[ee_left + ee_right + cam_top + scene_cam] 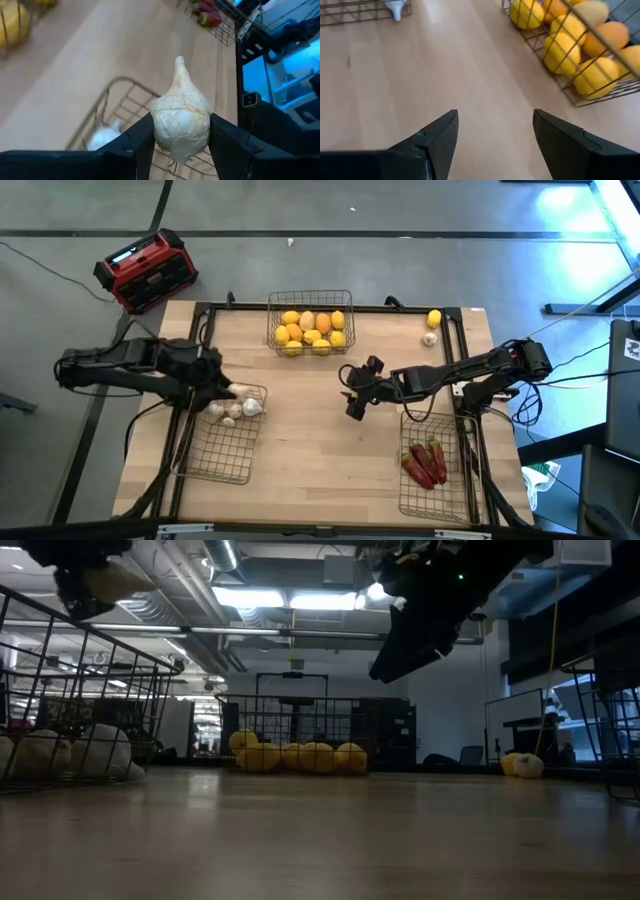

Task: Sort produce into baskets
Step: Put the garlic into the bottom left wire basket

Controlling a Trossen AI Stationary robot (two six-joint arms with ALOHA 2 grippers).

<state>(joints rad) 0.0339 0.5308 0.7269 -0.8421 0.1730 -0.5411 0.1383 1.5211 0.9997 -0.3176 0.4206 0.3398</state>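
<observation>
Three wire baskets stand on the wooden table. The far one (310, 323) holds yellow and orange fruits, the left one (225, 442) holds white garlic bulbs (232, 412), and the right one (436, 470) holds dark red chili pieces (424, 462). My left gripper (181, 135) is shut on a garlic bulb (181, 117) above the left basket's far end (240, 390). My right gripper (495, 135) hangs open over the table's middle (355, 405), with nothing between its fingers. A loose lemon (434, 319) and a garlic bulb (430, 338) lie at the far right. My left gripper pinches the garlic bulb by the two sides of its round body (159, 131) between its two fingers (135, 145). The fingers slant downward. The bulb's pointed stem (179, 67) points away from the gripper. The bulb is lifted clear, above the wire basket (120, 107).
A red-and-black box (147, 270) sits on the floor beyond the table's far left corner. Bare wood (320, 450) lies between the left and right baskets. The fruit basket (570, 45) is close ahead of my right gripper.
</observation>
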